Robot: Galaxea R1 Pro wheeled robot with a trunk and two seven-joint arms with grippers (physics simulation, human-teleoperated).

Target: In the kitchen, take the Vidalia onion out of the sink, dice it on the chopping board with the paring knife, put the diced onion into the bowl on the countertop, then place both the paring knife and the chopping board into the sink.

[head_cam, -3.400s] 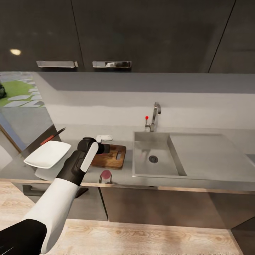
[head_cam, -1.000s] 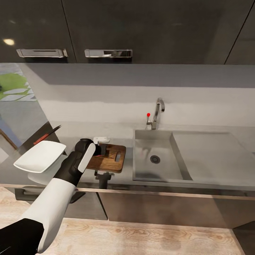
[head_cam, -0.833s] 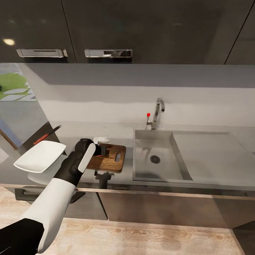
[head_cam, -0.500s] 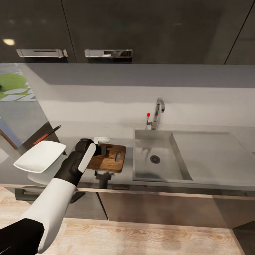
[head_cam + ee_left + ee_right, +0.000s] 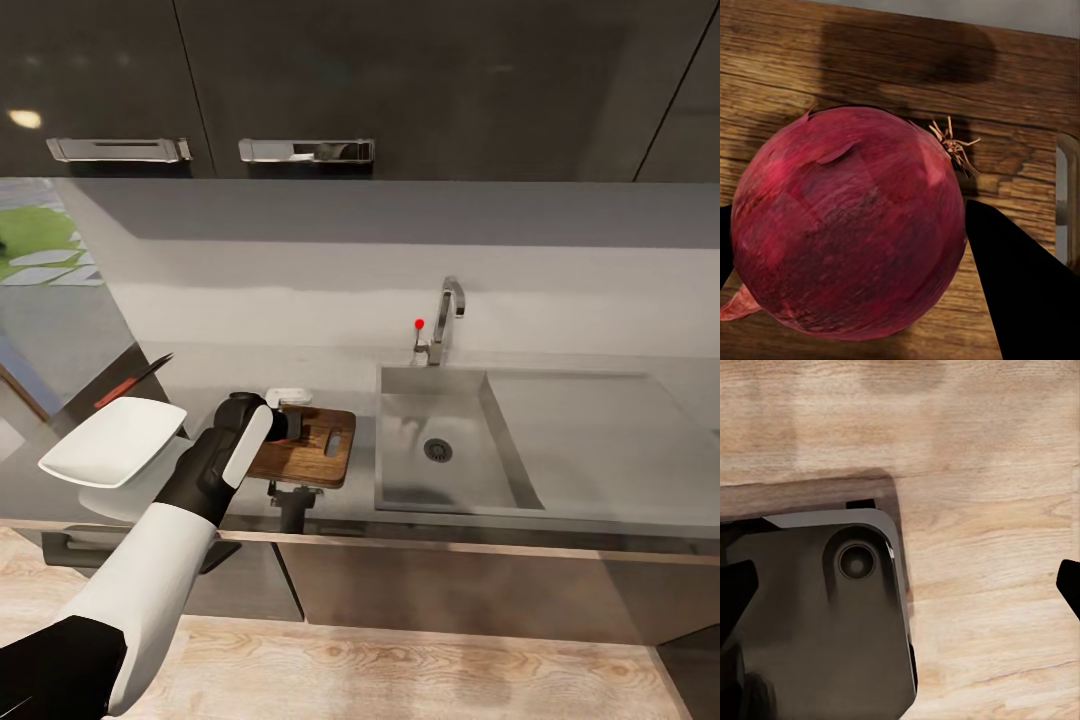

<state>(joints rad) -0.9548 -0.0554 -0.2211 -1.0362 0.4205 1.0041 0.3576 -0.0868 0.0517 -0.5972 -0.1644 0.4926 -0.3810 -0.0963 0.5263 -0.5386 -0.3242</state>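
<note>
Gripping the onion point(image 5: 847, 225), the left gripper point(image 5: 851, 247) hangs over the chopping board point(image 5: 310, 445); sink point(image 5: 440, 450) lies at 3 o'clock; right jaws spread wide, empty

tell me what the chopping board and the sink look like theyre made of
Chopping board: looks like dark brown wood, matte, with visible grain streaks in the left wrist view. Sink: probably brushed stainless steel, uniform grey with soft reflections.

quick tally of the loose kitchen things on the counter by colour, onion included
White: 1, the bowl
Brown: 1, the chopping board
Red: 2, the onion held over the board and the paring knife
Total: 4
</note>
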